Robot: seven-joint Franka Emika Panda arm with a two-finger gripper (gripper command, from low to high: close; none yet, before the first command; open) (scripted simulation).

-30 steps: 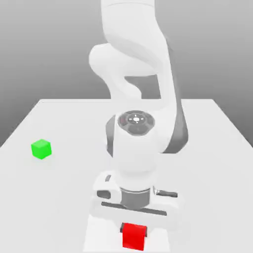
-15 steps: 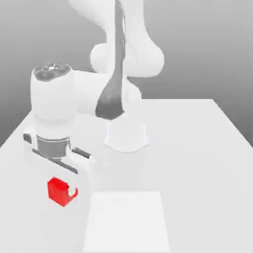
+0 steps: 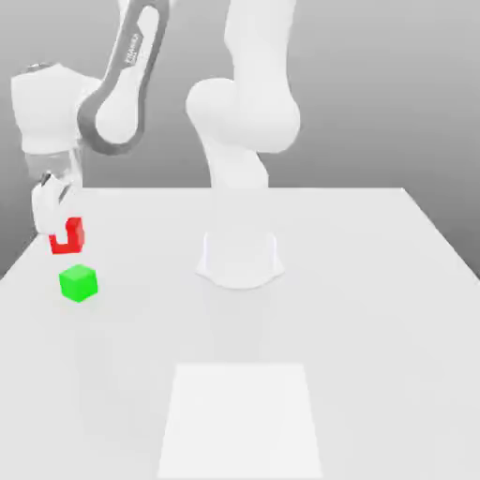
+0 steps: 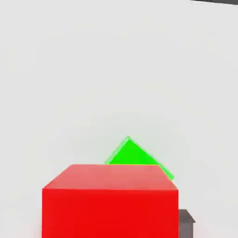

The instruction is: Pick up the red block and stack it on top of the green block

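Up close in the exterior view there's a flat white patch [image 3: 240, 422] on the table [image 3: 375, 356]. No need to go there, imo.

A bit farther, at the exterior view's left, sits the green block [image 3: 79, 283], flat on the table. It's near the table's side edge, w/ lots of open room toward the exterior view's right.

The red block [image 4: 110, 214] is up in the air, w/ the gripper [image 3: 67, 234] shut snug on its sides. The jaws are only as far apart as the block is wide. In the exterior view it shows just above the green one; can't tell exactly how high it is.

The job rn, I think, is to get red right over green. In the hand view green pokes out past red, w/ a corner showing, so they don't line up yet. Prob best to slide over while high, turn a bit so the sides match, then go down slow & straight. Let go only when red sits flat, b/c a push could tip it or shove green to the edge.

Way back, the robot's base [image 3: 240, 264] is well apart from both blocks.
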